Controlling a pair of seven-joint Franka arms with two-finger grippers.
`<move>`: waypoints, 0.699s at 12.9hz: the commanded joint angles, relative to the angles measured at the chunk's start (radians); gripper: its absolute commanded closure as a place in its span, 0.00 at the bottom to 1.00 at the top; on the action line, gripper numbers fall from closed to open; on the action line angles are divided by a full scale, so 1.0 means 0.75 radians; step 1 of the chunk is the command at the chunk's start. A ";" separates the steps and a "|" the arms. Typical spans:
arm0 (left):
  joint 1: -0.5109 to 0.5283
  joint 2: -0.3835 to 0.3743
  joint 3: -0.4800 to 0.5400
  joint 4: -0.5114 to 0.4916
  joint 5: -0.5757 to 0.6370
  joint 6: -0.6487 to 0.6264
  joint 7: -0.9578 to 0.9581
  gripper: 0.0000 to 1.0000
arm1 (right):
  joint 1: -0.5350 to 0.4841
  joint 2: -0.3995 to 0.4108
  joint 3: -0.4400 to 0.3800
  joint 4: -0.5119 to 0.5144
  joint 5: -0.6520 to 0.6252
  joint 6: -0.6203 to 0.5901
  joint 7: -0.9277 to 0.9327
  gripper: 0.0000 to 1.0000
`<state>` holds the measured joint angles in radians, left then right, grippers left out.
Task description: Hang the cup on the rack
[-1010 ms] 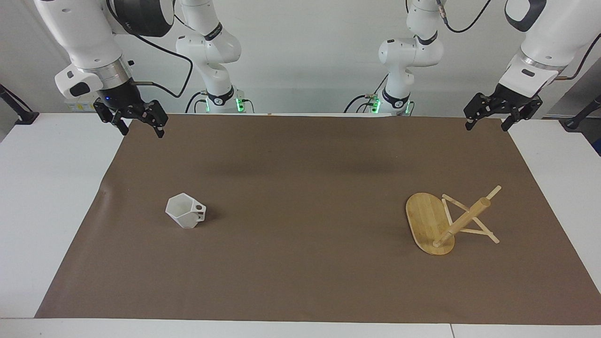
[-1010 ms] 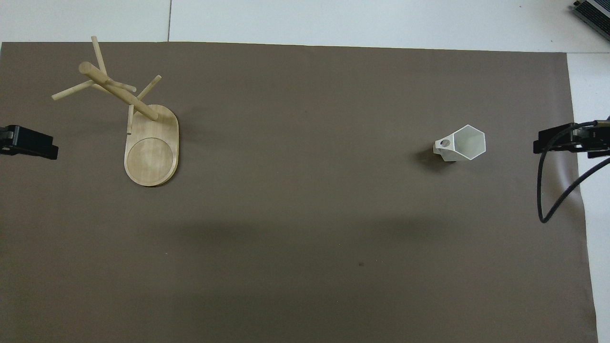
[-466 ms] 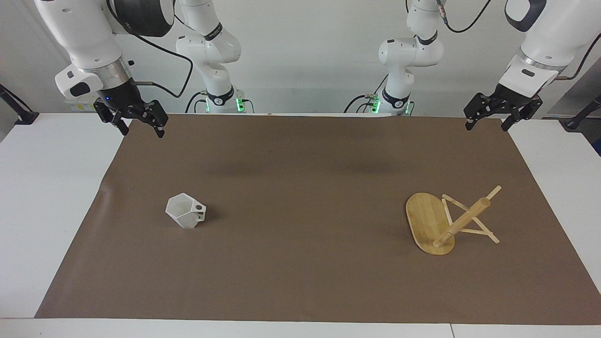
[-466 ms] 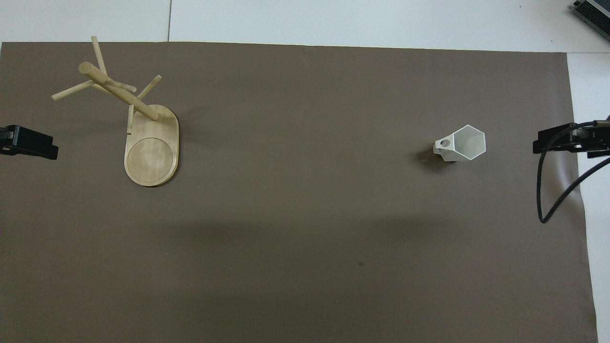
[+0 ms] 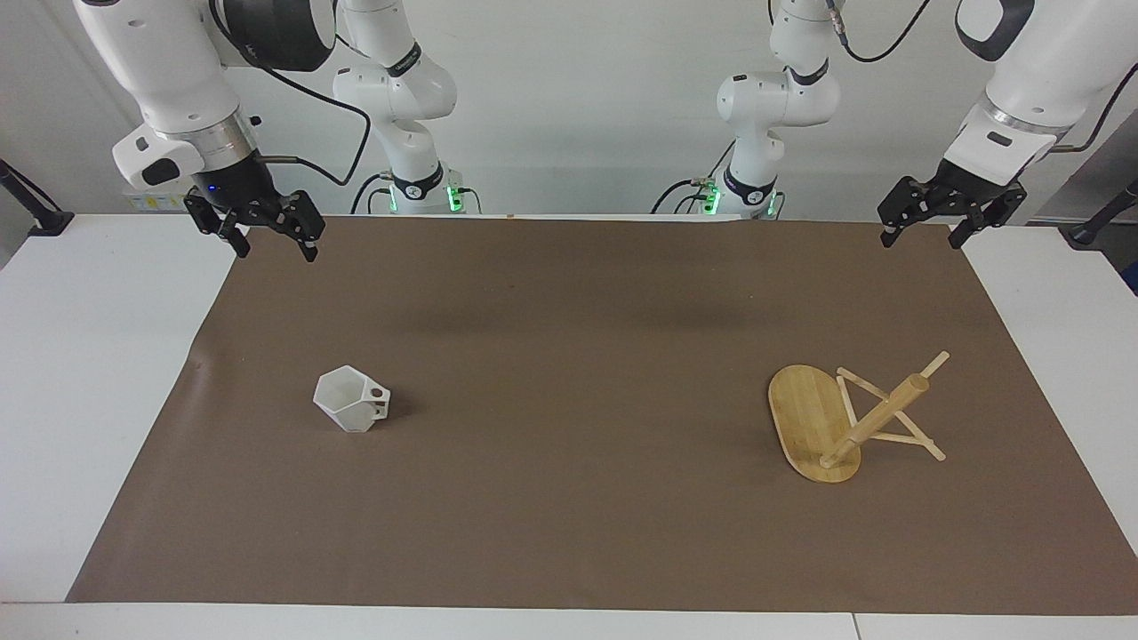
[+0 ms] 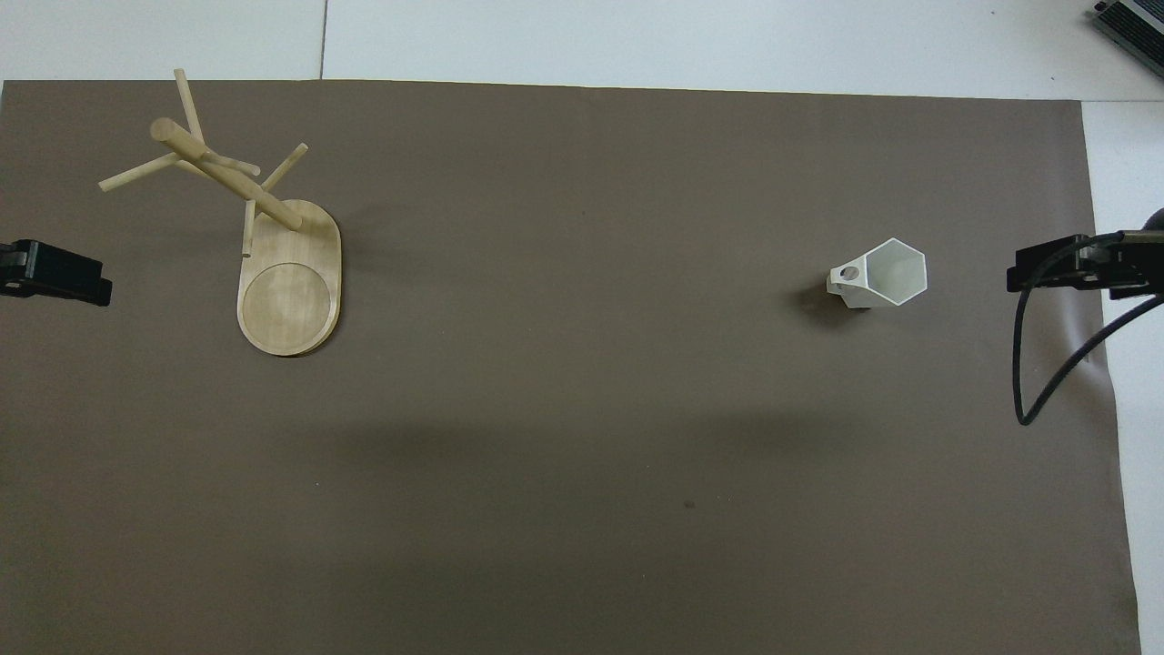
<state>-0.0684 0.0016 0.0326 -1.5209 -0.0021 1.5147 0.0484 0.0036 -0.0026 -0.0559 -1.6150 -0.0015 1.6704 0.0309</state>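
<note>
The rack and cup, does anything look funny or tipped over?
No. The rack stands upright on its oval base toward the left arm's end of the mat. The cup sits upright, mouth up, toward the right arm's end. Nothing is spilled or broken.

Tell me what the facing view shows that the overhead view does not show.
Only the facing view shows much of both arms, with the open left tool and the open right tool raised over the table's corners nearest the robots. Only the overhead view shows the round recess in the rack's base. Both show the cup upright and the rack empty, on the brown mat.
</note>
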 commanded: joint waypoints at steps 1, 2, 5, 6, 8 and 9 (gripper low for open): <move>0.013 -0.035 -0.003 -0.036 -0.020 -0.009 0.011 0.00 | -0.015 -0.033 0.005 -0.109 0.002 0.143 -0.074 0.00; 0.013 -0.035 -0.003 -0.036 -0.020 -0.009 0.011 0.00 | -0.023 -0.025 0.005 -0.133 0.002 0.192 -0.114 0.00; 0.013 -0.035 -0.003 -0.036 -0.020 -0.009 0.011 0.00 | -0.023 -0.009 -0.001 -0.215 0.002 0.337 -0.164 0.00; 0.011 -0.035 -0.003 -0.036 -0.022 -0.009 0.011 0.00 | -0.025 0.009 -0.001 -0.223 0.002 0.358 -0.166 0.00; 0.013 -0.035 -0.003 -0.036 -0.020 -0.009 0.011 0.00 | -0.023 0.056 -0.001 -0.225 0.002 0.409 -0.166 0.00; 0.013 -0.035 -0.003 -0.036 -0.020 -0.009 0.011 0.00 | -0.023 0.081 -0.001 -0.229 0.002 0.440 -0.166 0.00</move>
<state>-0.0684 0.0016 0.0326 -1.5209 -0.0021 1.5146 0.0484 -0.0060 0.0349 -0.0609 -1.7730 -0.0015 1.9545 -0.0678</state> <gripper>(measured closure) 0.000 0.000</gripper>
